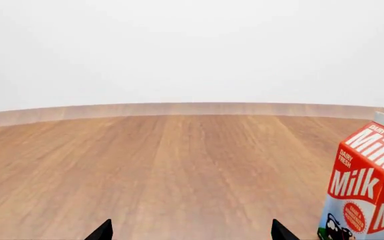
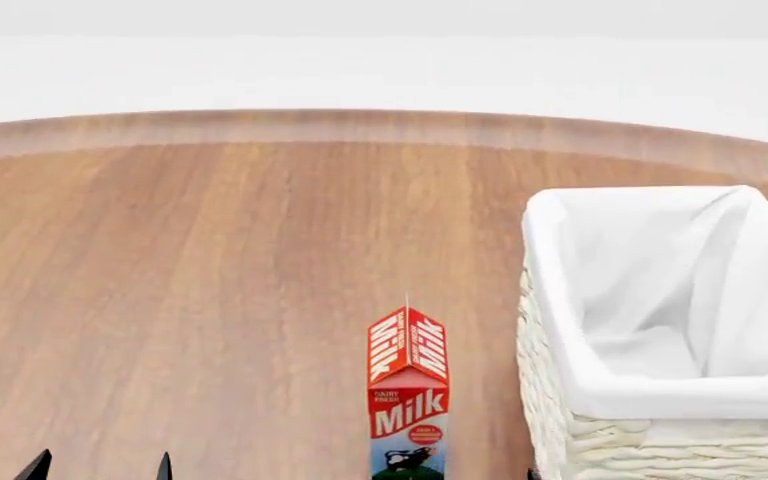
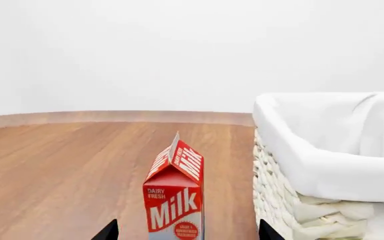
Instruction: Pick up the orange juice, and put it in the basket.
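The orange juice carton does not show in any of the three views, so its place relative to either pincer cannot be told.

On the wooden table (image 2: 197,300) a red-and-white milk carton (image 2: 408,395) stands upright. Just to its right sits the basket (image 2: 584,440), cream-white wicker with a white cloth lining (image 2: 651,290) folded over its rim. Carton and basket are near each other but apart, with a strip of table between them.

The left pincer (image 2: 101,468) shows in the head view only as two dark fingertips at the lower left, well apart from the milk carton. In the left wrist view its tips are spread wide with bare table between them, holding nothing; the milk carton stands off to one side of it.

The right pincer (image 3: 187,231) is likewise spread wide in its wrist view. The milk carton (image 3: 174,200) stands ahead of it, in line with the gap between its tips, and the basket (image 3: 292,210) lies beside. Whether the tips touch the carton cannot be told.
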Controlling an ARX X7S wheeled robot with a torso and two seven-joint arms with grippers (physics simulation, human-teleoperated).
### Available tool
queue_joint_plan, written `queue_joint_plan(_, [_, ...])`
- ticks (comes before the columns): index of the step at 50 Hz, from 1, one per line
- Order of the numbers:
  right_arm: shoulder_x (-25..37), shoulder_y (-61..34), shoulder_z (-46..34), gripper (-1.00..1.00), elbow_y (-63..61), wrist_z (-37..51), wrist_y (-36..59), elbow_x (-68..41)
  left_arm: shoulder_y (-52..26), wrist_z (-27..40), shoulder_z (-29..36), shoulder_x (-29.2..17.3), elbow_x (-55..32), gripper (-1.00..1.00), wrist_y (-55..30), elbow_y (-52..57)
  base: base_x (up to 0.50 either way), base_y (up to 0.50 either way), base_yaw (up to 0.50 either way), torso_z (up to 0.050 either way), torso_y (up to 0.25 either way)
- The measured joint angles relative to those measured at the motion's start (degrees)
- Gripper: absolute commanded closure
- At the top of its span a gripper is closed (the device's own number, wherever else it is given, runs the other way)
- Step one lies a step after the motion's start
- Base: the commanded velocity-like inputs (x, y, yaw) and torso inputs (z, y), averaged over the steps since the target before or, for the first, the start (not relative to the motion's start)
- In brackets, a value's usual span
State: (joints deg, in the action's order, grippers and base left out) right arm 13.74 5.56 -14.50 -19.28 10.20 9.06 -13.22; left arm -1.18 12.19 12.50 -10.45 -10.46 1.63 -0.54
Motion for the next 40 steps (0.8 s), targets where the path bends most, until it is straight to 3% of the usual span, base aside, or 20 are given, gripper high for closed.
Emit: queue_joint_plan(40, [-0.70, 3.81, -9.66, -1.00, 7.04, -1.78, -6.03, 4.94, -0.21, 1.04, 1.13, -0.89, -0.89, -1.00, 0.29, -0.10, 0.00, 0.00, 0.00, 0.000, 0.000])
